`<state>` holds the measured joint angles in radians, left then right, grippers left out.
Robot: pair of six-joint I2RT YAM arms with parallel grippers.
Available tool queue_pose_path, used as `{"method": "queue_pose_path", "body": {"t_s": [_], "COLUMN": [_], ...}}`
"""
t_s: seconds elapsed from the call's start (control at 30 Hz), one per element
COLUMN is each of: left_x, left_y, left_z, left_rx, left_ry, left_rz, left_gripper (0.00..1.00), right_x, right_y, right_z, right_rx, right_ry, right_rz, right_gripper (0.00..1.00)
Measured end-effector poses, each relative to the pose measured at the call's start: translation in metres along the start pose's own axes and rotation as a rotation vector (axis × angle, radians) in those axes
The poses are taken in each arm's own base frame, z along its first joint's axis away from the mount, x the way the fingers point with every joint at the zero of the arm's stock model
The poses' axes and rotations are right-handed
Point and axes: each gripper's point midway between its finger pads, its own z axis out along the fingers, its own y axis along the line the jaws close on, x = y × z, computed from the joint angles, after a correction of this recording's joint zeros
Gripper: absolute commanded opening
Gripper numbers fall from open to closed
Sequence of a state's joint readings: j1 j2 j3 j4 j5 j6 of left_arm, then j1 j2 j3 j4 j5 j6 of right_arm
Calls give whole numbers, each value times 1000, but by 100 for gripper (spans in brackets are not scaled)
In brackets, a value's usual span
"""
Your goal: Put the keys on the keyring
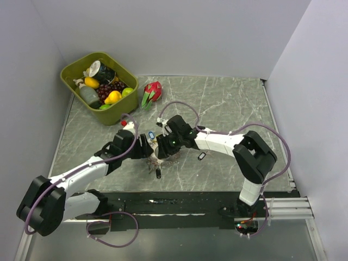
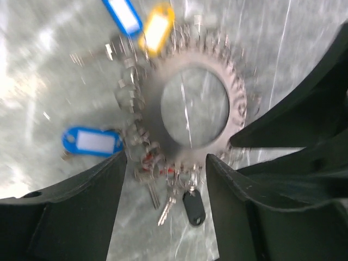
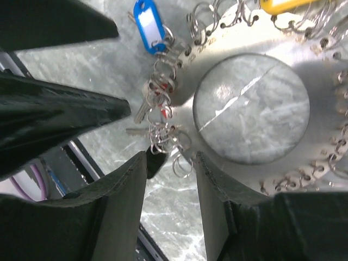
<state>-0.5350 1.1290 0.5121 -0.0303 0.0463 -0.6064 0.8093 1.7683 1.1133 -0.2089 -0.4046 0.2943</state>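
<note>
Keyring [image 2: 236,103] flat on table [image 1: 228,98], keys [image 2: 163,209] bunched at its 6 o'clock (L wrist view). L gripper [image 2: 166,160] jaws apart, straddling that edge; R gripper [image 3: 171,157] at ring rim, grip can't tell.

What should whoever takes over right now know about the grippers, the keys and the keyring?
Left gripper: open, straddling the key cluster at the edge of the keyring, nothing clamped.
Right gripper: jaws partly apart over the same edge; grip unclear.
Keyring lies flat on the table, between both arms.
Done: keys with a blue tag, a yellow tag and a black tag sit at its rim, apparently attached.
Left: a loose black key tag on the table right of the ring; thread it on.
</note>
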Motion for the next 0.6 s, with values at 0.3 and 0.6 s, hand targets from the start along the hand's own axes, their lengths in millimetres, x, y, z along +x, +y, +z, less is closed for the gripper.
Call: {"method": "queue_pose_path", "body": {"t_s": [0.3,0.6], "left_x": [43,49], "left_y": [-23,-33], "left_z": [-2,2], "left_rx": [97,124], "left_ry": [96,102], "left_rz": [21,39], "left_gripper": [60,48], "right_x": [15,32], "right_y": [-2,-13], "right_z": [-7,-12], "right_rx": [5,62], "right_ry": [7,8], "right_rz": [19,78], "right_gripper": [45,42]}}
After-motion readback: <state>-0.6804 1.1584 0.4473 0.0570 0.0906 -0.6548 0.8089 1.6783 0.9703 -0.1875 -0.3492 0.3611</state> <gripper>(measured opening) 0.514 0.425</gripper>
